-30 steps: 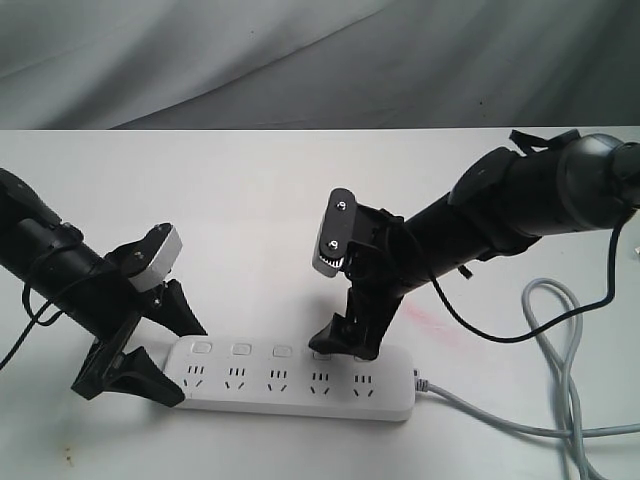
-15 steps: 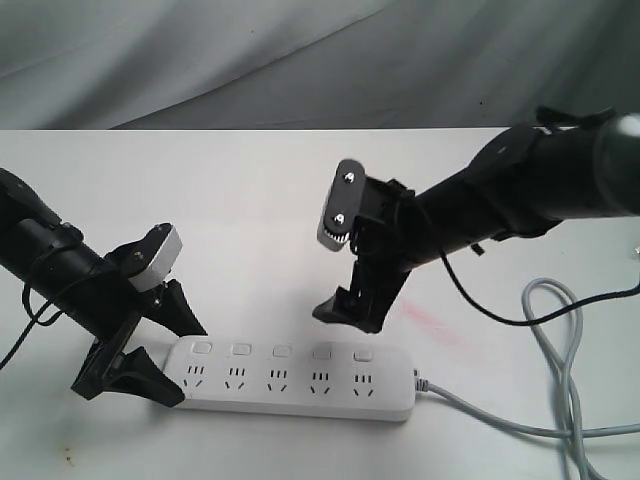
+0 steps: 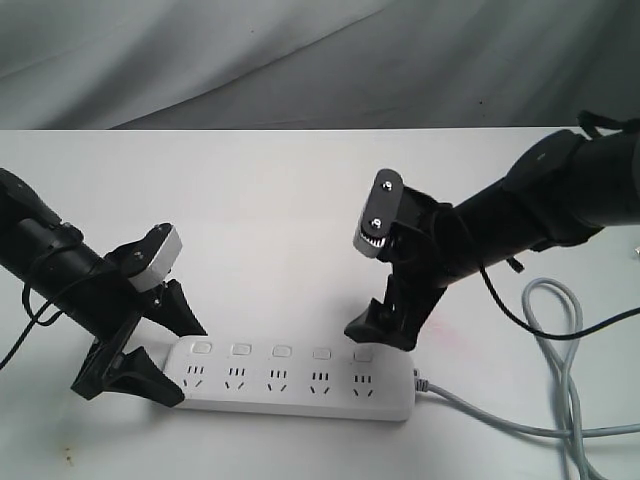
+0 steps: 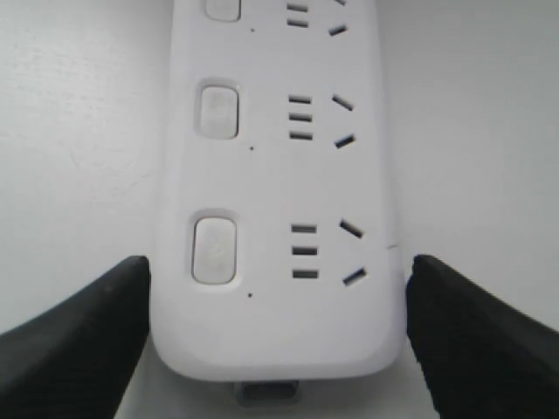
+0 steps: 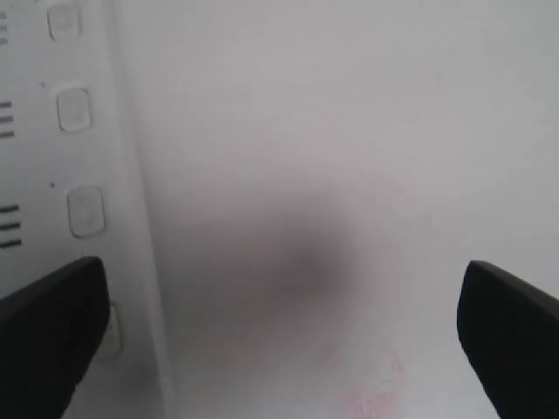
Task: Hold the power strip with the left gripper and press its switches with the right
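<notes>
Right, the power strip (image 3: 300, 385) lies flat along the near edge of the white table (image 3: 280, 220), its grey cord (image 3: 500, 420) trailing off to the right. At the strip's left end sits the left gripper (image 3: 183, 362), and the left wrist view shows it clearly: both black fingers (image 4: 79, 336) are pressed against the long sides of the strip's rounded end, clamping it between them. The silver-grey block (image 3: 160, 255) on its wrist is tilted up toward the camera.

Now over to the right gripper (image 3: 378, 335): it hangs just behind the strip's right end, close to the last of the five switches (image 3: 282, 351), with its oval plate (image 3: 378, 215) facing the camera. In the right wrist view its fingers (image 5: 511, 336) are spread wide, with only bare table and a soft shadow between them. One finger overlaps the strip's button row; whether it touches I cannot tell.
</notes>
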### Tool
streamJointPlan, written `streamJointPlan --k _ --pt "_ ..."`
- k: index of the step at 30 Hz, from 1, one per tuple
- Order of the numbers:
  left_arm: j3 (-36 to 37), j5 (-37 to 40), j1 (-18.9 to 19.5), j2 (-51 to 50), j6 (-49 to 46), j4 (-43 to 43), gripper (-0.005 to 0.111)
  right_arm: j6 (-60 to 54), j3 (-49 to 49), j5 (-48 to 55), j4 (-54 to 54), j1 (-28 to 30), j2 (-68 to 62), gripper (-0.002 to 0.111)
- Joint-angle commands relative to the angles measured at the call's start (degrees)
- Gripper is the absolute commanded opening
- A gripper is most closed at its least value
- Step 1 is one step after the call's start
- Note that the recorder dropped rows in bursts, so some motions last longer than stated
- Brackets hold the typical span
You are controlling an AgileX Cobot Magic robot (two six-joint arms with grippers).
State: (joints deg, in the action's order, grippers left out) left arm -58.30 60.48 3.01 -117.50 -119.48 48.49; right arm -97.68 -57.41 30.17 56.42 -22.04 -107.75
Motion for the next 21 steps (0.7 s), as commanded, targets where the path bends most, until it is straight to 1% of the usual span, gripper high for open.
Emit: streamJointPlan --k 1,13,21 --pt "0.3 -0.6 -0.2 0.0 -0.5 -1.4 0.000 0.1 2.0 -2.4 0.1 0.0 -0.6 0.104" --pt "0.3 -0.6 -0.2 0.0 -0.5 -1.4 0.000 -0.1 2.5 -2.4 0.2 -0.1 -0.6 0.104" --pt "0.3 -0.6 -0.2 0.0 -0.5 -1.4 0.000 -0.1 5.6 -6.7 -0.2 -0.2 -0.6 0.104"
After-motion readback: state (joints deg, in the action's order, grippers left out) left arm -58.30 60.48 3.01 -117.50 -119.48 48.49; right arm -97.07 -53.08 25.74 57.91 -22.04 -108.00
